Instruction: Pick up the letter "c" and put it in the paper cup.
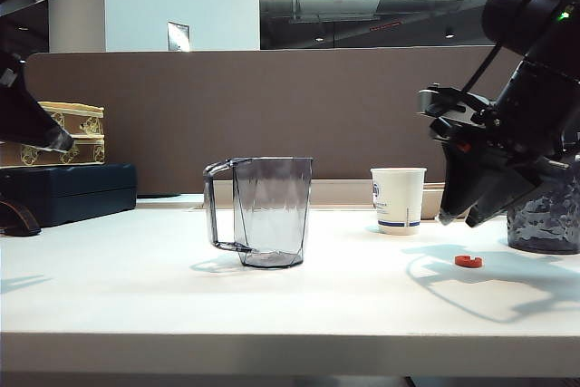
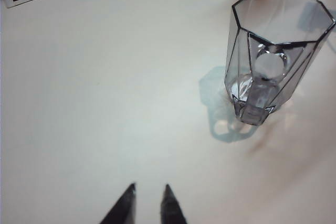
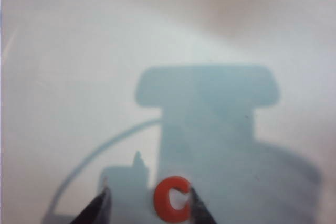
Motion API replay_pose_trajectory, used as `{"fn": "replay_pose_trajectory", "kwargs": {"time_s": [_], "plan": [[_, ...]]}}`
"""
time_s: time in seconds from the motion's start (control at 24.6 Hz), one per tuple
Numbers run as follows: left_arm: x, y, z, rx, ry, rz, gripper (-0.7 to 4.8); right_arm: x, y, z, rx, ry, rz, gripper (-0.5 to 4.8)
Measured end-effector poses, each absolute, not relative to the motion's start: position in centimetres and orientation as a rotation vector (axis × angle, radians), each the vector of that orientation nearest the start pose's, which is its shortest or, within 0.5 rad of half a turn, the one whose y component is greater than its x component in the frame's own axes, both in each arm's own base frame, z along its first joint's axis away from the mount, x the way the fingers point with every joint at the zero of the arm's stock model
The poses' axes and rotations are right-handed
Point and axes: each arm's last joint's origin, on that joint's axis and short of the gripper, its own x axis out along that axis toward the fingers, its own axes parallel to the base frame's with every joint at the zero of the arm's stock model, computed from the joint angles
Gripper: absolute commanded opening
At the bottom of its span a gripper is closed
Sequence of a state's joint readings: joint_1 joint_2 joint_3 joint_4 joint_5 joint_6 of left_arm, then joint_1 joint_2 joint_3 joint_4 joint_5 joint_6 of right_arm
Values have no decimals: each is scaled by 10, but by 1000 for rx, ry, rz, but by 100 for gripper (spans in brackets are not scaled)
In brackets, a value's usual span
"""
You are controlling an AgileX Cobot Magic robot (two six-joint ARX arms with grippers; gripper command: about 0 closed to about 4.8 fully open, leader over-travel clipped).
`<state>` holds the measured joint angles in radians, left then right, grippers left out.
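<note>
— White table (image 1: 272,305), brown partition behind: outside, your C (image 1: 468,261) lies flat near the right edge, apart from the cup (image 1: 398,200), pitcher (image 1: 261,211) mid-table. Right gripper (image 1: 458,217) hangs above the C.
— And the wrists?
— Left gripper (image 2: 148,188): tips apart over bare table, pitcher (image 2: 273,51) beside. Right gripper (image 3: 148,191): tips apart, C (image 3: 171,199) between them on the table, below the tips.
</note>
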<state>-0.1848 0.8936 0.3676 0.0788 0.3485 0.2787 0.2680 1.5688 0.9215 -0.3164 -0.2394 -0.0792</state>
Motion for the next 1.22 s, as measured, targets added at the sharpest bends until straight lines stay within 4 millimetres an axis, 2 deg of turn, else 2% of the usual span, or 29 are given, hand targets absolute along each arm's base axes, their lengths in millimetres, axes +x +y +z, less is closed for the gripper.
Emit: {"fn": "replay_pose_trajectory", "kwargs": {"time_s": [1.01, 1.22], "plan": [[177, -43, 197, 230, 374, -583, 61, 292, 85, 186, -194, 968, 492, 191], [177, -43, 197, 230, 375, -583, 61, 288, 91, 183, -217, 976, 514, 194]]}}
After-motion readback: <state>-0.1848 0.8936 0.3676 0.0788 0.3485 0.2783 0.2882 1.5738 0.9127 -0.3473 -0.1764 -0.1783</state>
